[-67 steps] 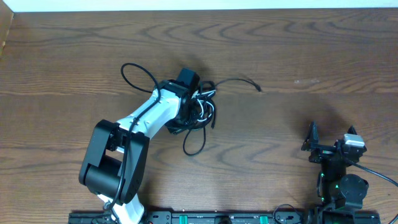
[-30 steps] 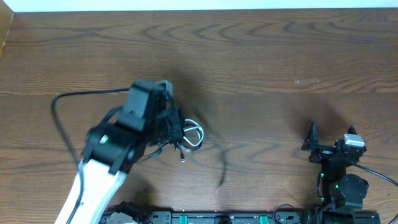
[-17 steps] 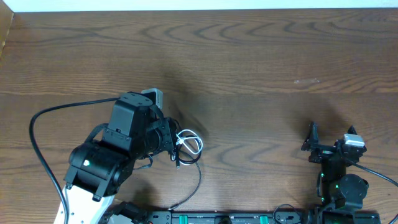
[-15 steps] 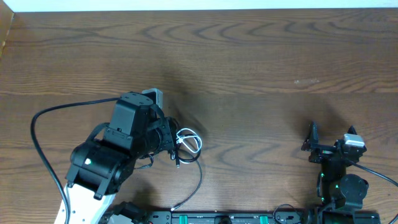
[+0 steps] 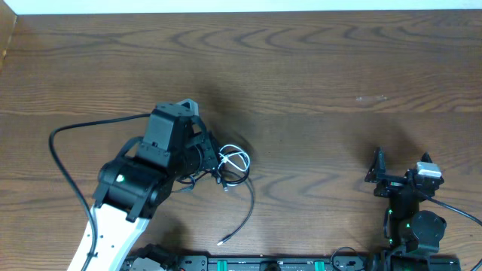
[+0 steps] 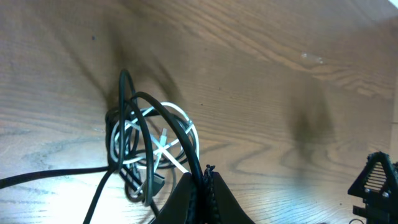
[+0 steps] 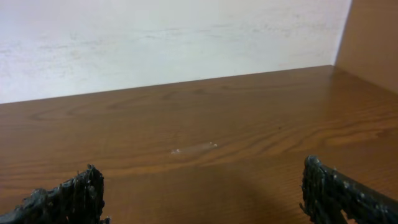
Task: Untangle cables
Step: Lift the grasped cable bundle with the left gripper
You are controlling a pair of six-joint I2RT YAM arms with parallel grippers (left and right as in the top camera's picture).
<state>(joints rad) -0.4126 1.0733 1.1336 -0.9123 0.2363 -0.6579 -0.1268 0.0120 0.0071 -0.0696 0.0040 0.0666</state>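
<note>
The cables (image 5: pixel 232 164) are a small bunch of black loops with one white loop, hanging off my left gripper (image 5: pixel 215 162) at the table's left middle. One black end (image 5: pixel 242 218) trails toward the front edge. In the left wrist view the bunch (image 6: pixel 146 146) sits just ahead of the fingers. My left gripper (image 6: pixel 207 186) is shut on a black cable that runs between its fingertips. My right gripper (image 7: pixel 205 193) is open and empty at the front right, far from the cables; it also shows in the overhead view (image 5: pixel 399 173).
The left arm's own thick black cable (image 5: pixel 64 162) arcs out to the left. The wooden table (image 5: pixel 316 68) ends at a white strip along the back. A wooden side wall (image 7: pixel 373 37) stands at the right in the right wrist view.
My left arm lifted the bunch from the table's upper middle and pulled it toward the front left. In the last half second it shifted slightly right. The loose black end swung forward. The right arm stayed still.
</note>
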